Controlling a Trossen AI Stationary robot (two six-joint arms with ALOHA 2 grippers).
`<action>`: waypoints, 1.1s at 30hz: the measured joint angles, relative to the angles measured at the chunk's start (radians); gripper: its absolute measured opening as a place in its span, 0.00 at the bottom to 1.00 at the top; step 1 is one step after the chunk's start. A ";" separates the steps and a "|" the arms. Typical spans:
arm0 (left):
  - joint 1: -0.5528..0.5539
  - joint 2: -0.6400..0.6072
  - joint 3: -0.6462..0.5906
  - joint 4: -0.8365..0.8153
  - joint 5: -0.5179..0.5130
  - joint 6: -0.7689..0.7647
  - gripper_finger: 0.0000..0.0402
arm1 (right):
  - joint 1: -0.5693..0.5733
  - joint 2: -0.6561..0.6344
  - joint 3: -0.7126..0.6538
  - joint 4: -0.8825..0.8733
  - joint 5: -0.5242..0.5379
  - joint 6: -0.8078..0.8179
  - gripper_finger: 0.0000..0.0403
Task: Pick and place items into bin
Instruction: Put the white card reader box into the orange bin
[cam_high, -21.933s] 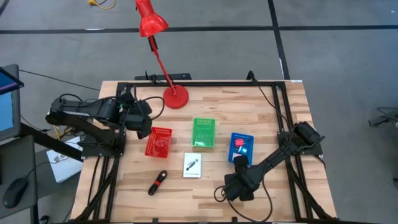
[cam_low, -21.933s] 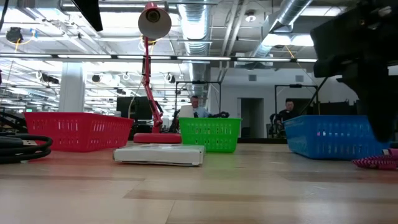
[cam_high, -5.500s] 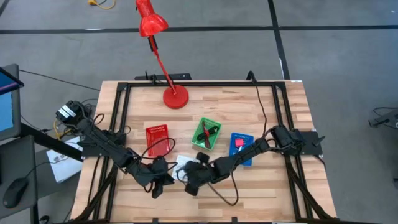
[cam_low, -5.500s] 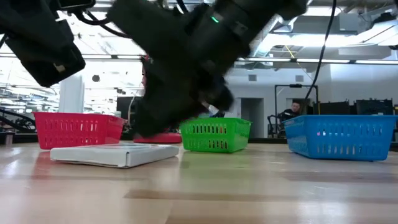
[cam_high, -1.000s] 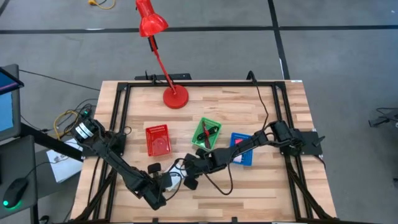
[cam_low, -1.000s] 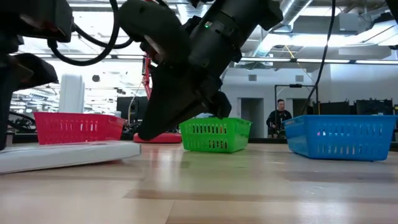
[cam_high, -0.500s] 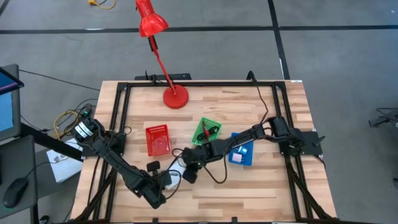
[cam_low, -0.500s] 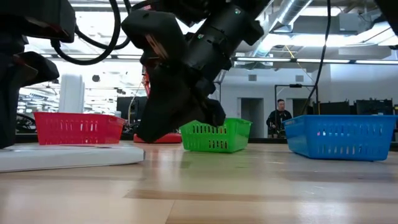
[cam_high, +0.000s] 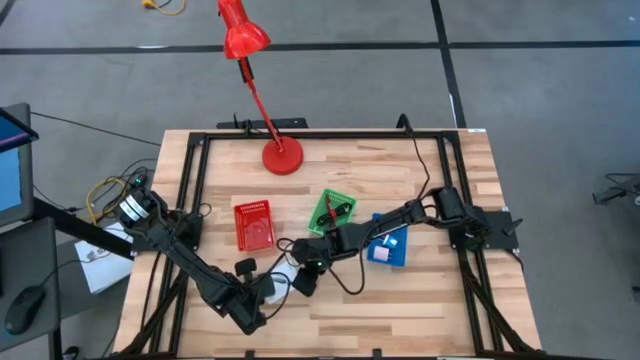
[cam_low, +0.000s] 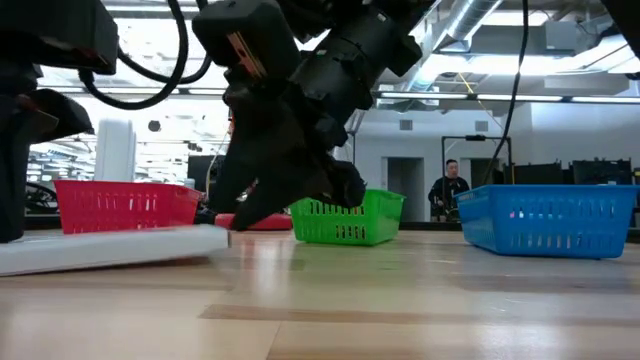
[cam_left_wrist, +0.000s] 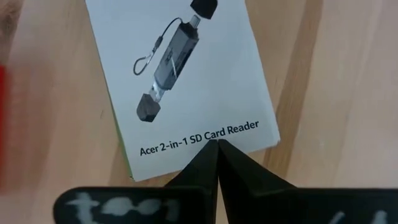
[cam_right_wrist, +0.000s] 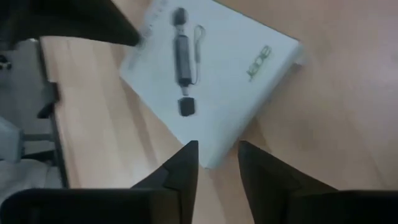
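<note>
The white card box (cam_left_wrist: 180, 81), printed with a black card reader, lies flat on the wooden table (cam_high: 420, 300) near its front; it also shows as the box (cam_high: 283, 284) and the box (cam_low: 110, 248). My left gripper (cam_left_wrist: 217, 145) is shut, with its tips at one short end of the box. My right gripper (cam_right_wrist: 216, 147) comes from the opposite end with its fingers open, and a corner edge of the box (cam_right_wrist: 214, 163) sits in the gap. In the high view the left gripper (cam_high: 270, 292) and the right gripper (cam_high: 298, 282) flank the box. My left gripper sets its shut fingertips (cam_left_wrist: 211, 152) on the box's top face at the short edge under the printed words (cam_left_wrist: 199, 138). It comes from above, slanting down. The box lies on the table. Whether my right gripper touches the box, I cannot tell.
A red basket (cam_high: 254, 224), a green basket (cam_high: 331, 214) holding a black cable with a red tie, and a blue basket (cam_high: 388, 240) with small items stand in a row behind the box. A red desk lamp (cam_high: 281, 157) stands at the far edge. A black frame (cam_high: 320, 134) borders the table.
My right gripper has moved a little toward the table's left and far edges and come down to the box's end, and its fingers have spread apart. My left gripper has closed on the box's other end.
</note>
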 joint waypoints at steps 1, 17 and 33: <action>-0.002 -0.001 -0.009 0.006 -0.002 -0.015 0.00 | 0.001 0.000 0.000 0.009 -0.001 0.000 0.27; -0.056 -0.001 -0.046 0.048 -0.051 -0.080 0.00 | -0.009 0.000 0.000 0.014 -0.074 0.086 0.28; -0.079 -0.001 -0.046 0.045 -0.027 -0.088 0.00 | -0.033 0.123 0.002 0.298 -0.181 0.171 0.28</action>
